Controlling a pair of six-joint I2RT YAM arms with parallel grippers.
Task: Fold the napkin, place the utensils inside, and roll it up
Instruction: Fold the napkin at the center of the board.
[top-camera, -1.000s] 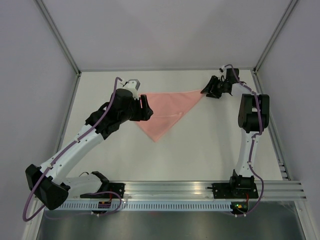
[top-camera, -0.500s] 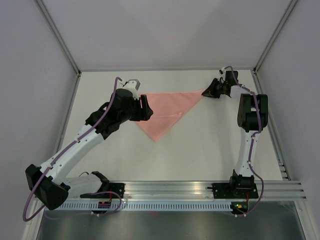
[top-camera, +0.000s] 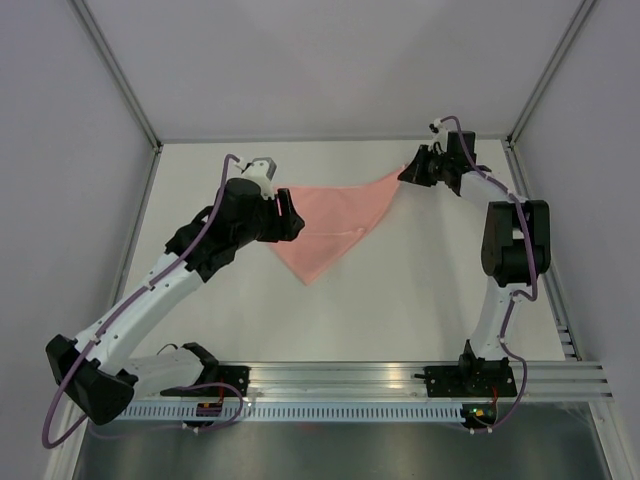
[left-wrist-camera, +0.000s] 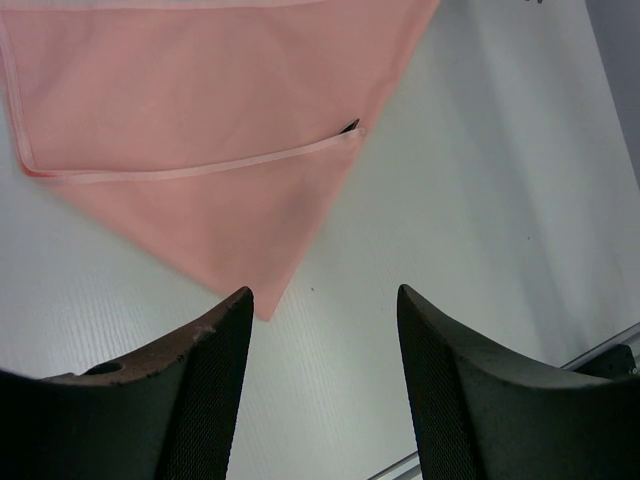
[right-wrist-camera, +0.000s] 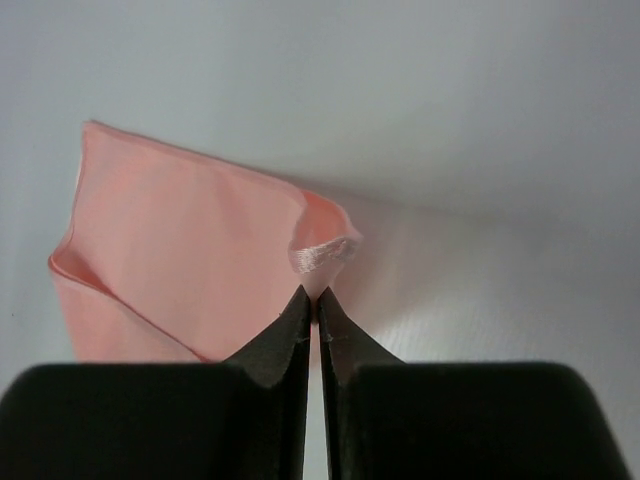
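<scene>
The pale pink napkin lies folded into a triangle on the white table, its point toward the near side. My right gripper is shut on the napkin's right corner and holds it pinched and raised a little off the table. At the napkin's left end, my left gripper hovers open with nothing between its fingers. In the left wrist view the napkin lies ahead of that gripper. A tiny dark tip peeks from under the folded hem. The utensils are otherwise hidden.
White walls with metal corner posts enclose the table on three sides. A metal rail carrying both arm bases runs along the near edge.
My right gripper has shut on the napkin's right corner and drawn it up and toward the far wall. The left arm has shifted only slightly and stays open.
</scene>
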